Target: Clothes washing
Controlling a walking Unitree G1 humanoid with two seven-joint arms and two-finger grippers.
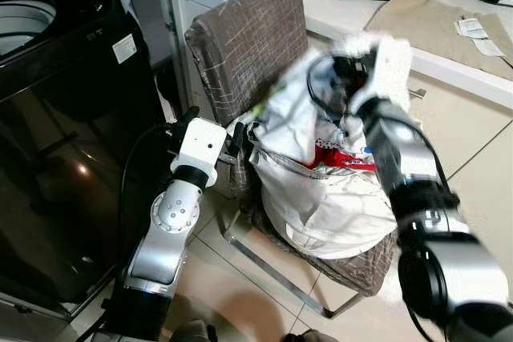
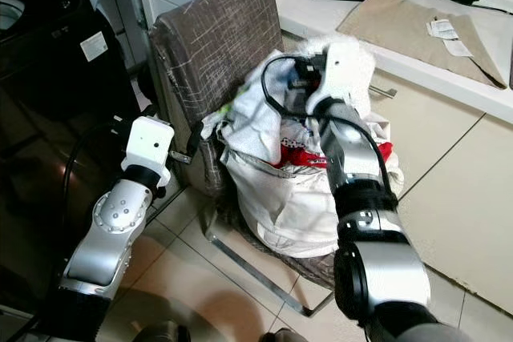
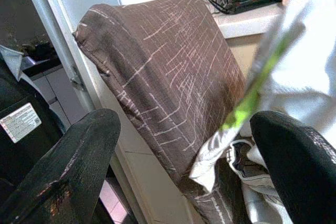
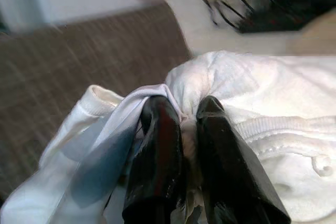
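- The two head views look steeply down from above the robot's shoulders at a brown chair (image 1: 248,46) heaped with white laundry (image 1: 321,198); the right eye sits slightly right, so the pile lands nearer its centre.
- Both take in the black washer (image 1: 64,118) at left and the far counter (image 2: 417,46).
- The left wrist camera looks past its fingers (image 3: 63,166) at the chair back (image 3: 163,72), close up.
- The right wrist camera sits very near white cloth (image 4: 252,93), facing the far counter.
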